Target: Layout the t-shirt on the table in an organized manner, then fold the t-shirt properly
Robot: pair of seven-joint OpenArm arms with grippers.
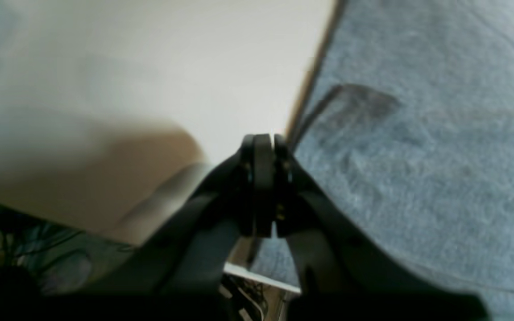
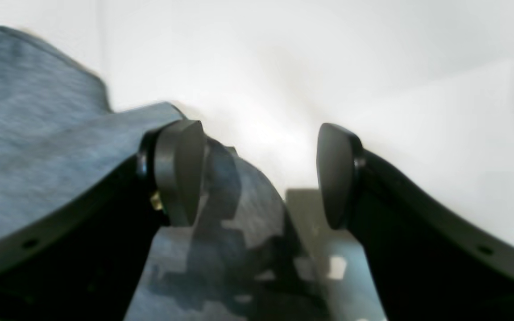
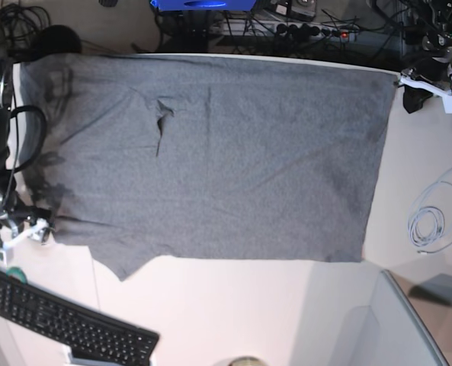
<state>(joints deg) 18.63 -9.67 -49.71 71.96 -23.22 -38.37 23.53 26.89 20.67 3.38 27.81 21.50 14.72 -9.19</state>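
Observation:
The heather-grey t-shirt (image 3: pixel 210 160) lies spread flat over the white table (image 3: pixel 233 305), with a small crease near its upper left. My left gripper (image 1: pixel 263 139) is shut, its tips right at the t-shirt's edge (image 1: pixel 417 156); no cloth shows between the jaws. In the base view this left gripper (image 3: pixel 410 82) sits at the t-shirt's far right corner. My right gripper (image 2: pixel 261 174) is open low over the table, one finger (image 2: pixel 179 169) above the t-shirt (image 2: pixel 38 133) and a fold of cloth partly between the fingers. In the base view the right gripper (image 3: pixel 35 226) is at the t-shirt's left side.
A black keyboard (image 3: pixel 65 320) lies at the front left, beside a small green roll (image 3: pixel 12 272). A coiled white cable (image 3: pixel 427 225) rests at the right. A grey bin (image 3: pixel 378 328) stands at the front right. Cables and a power strip (image 3: pixel 309 30) run behind the table.

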